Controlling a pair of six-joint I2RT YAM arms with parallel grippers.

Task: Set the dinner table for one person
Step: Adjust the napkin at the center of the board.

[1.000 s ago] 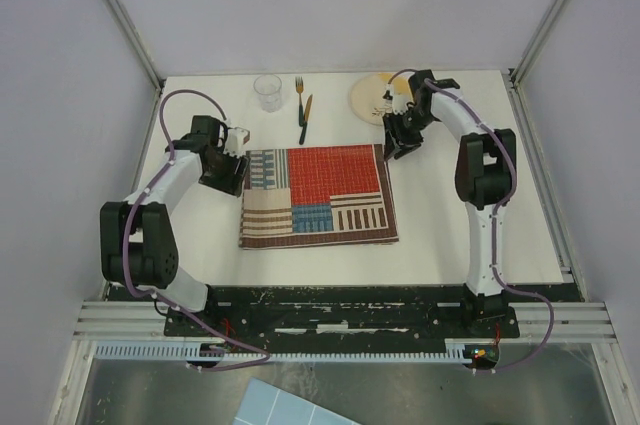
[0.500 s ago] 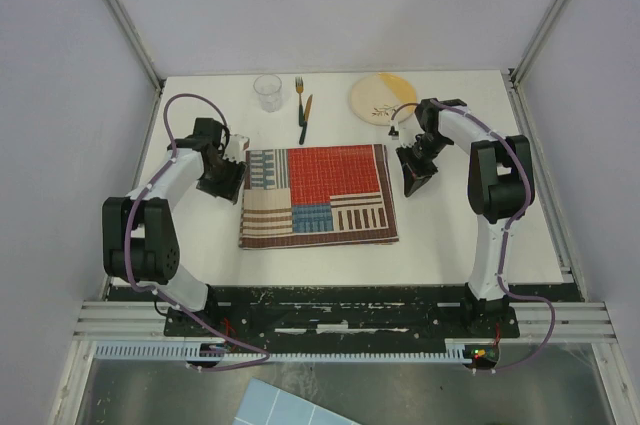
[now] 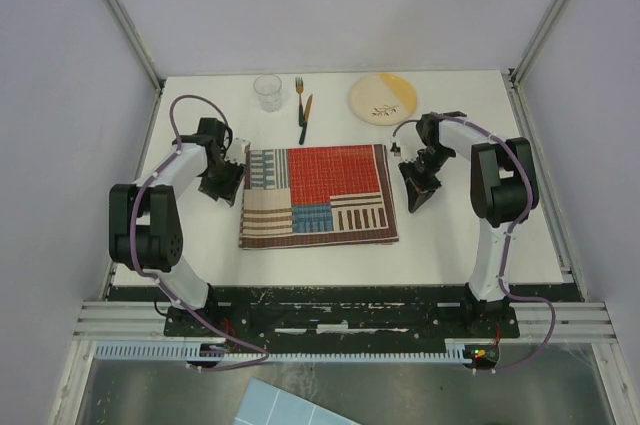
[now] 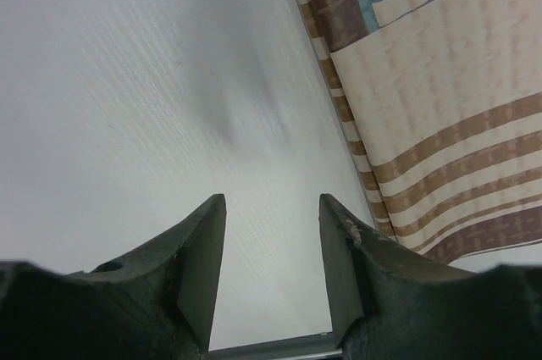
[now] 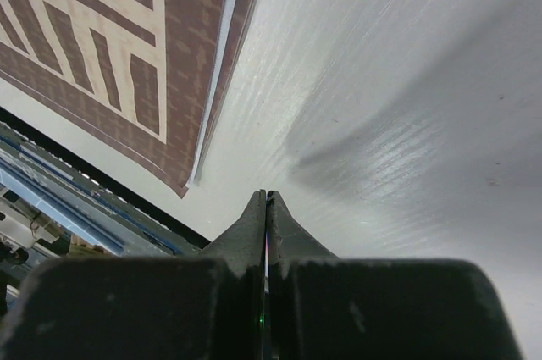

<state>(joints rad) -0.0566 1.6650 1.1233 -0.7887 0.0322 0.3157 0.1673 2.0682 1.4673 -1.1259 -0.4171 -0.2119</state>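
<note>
The white dinner table (image 3: 200, 235) carries a striped patchwork placemat (image 3: 318, 195) at its middle. A clear glass (image 3: 267, 92), a fork (image 3: 299, 87), a knife (image 3: 304, 119) and a cream plate (image 3: 382, 98) lie along the far edge. My left gripper (image 3: 228, 181) is open and empty, low over bare table just left of the placemat (image 4: 440, 123). My right gripper (image 3: 418, 193) is shut and empty, just right of the placemat's edge (image 5: 161, 63), above bare table.
Metal frame rails (image 3: 540, 25) and white walls enclose the table on three sides. The black base plate (image 3: 330, 305) with both arm bases runs along the near edge.
My right gripper has swung from the plate at the far edge down to the table beside the placemat's right edge. My left arm has shifted slightly, staying by the placemat's left edge.
</note>
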